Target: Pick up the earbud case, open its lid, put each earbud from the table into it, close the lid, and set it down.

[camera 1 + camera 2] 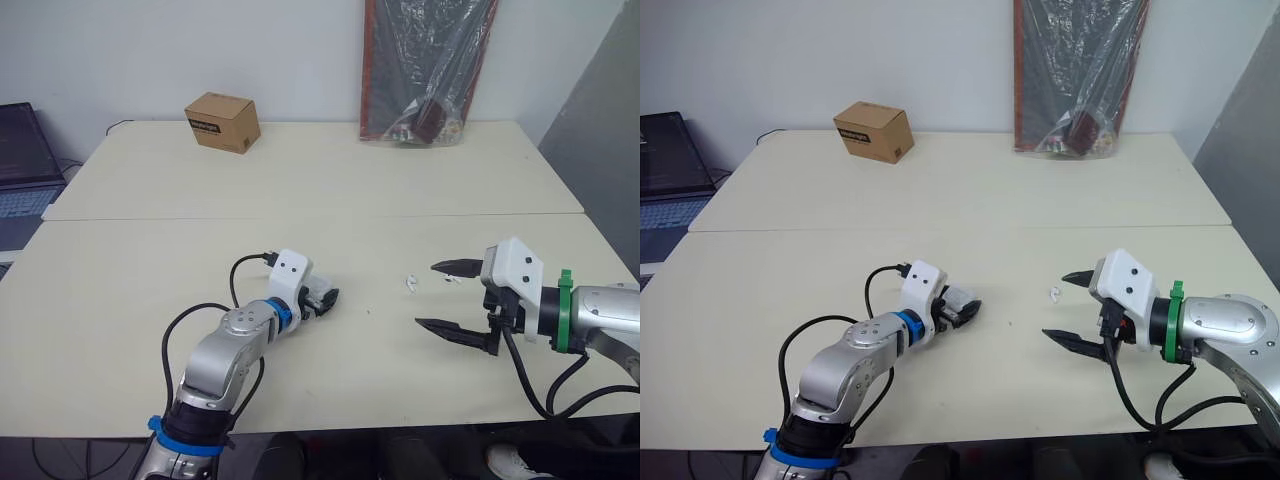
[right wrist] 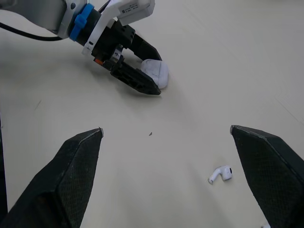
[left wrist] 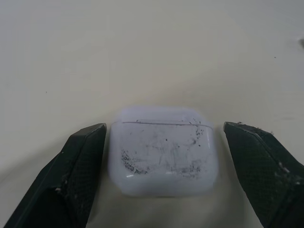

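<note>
- The earbud case (image 3: 164, 156) lies on the tabletop (image 1: 330, 180) in front of the robot's left arm. Its lid is closed, with the seam running near one end, and dark smudges mark its face.
- I judge it light, hard and glossy with rounded corners, so it is likely to slip or squirt out under an off-centre squeeze. It looks stiff enough to take a firm pinch.
- The best hold seems to be across the two opposite sides of the body, below the seam, so the lid stays free to swing open.
- The left tool (image 1: 328, 297) straddles the case with its fingers apart. One finger is just beside the case wall, the other about as close on the opposite side, and nothing is clamped yet.
- The left forearm reaches low over the tabletop and inward, with the tool pointing towards the middle.
- One earbud (image 2: 221, 174) rests on the tabletop between the two tools, nearer the right one and well apart from the case.
- The right tool (image 1: 427, 294) hangs well above the tabletop with its fingers spread wide and holds nothing. It points inward towards the earbud, with the forearm coming in from the right.
</note>
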Robot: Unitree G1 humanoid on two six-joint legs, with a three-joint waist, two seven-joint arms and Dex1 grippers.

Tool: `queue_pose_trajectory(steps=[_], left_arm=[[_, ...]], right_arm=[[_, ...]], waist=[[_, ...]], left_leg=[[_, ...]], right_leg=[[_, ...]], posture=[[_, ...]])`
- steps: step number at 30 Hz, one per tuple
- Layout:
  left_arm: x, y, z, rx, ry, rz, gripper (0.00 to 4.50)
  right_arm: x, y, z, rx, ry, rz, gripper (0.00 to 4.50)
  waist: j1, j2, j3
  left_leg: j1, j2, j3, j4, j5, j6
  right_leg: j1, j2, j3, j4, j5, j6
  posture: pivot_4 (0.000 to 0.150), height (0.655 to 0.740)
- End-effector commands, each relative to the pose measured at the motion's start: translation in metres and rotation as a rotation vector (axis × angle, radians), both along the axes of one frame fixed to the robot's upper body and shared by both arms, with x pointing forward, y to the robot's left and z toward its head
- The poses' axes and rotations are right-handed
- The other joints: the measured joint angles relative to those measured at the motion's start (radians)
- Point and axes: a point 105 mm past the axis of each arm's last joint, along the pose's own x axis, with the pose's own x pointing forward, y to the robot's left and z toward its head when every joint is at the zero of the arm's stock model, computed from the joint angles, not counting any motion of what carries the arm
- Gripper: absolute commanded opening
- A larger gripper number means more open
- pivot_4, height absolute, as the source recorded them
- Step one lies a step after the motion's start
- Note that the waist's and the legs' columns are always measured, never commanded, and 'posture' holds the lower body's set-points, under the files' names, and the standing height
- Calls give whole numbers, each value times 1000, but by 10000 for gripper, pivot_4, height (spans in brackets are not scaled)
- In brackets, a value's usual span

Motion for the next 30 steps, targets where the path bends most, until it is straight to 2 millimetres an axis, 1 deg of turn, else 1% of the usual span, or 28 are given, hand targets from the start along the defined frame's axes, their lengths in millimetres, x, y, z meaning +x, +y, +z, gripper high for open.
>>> queue_pose_trajectory(steps=[1,11,18,29,30], left_arm=[[1,-5,-4,4,9,-13,41498],[1,-4,-7,21,27,-17,41498],[-5,4,-6,45,34,-5,41498],[-11,7,-9,77,55,-9,41498],[-10,6,-9,68,55,-7,39719]], right_arm=[[-1,2,11,24,-49,-1,45000],[-4,7,12,44,-51,14,45000],[-4,8,11,44,-44,22,45000],[-5,9,9,43,-38,31,45000],[-5,10,9,43,-38,32,45000]], waist=[[0,0,0],[-1,0,0],[-2,0,0],[-3,0,0],[-3,0,0]], left_leg=[[0,0,0,0,0,0],[-4,0,0,9,0,0],[-4,0,0,9,0,0],[-4,0,0,9,0,0],[-4,0,0,9,0,0]], right_leg=[[0,0,0,0,0,0],[0,0,1,-1,4,3],[0,0,1,-1,4,4],[0,0,1,-1,4,4],[0,0,1,-1,4,4]], posture=[[1500,7400],[1500,7400],[1500,7400],[1500,7400],[1500,7400]])
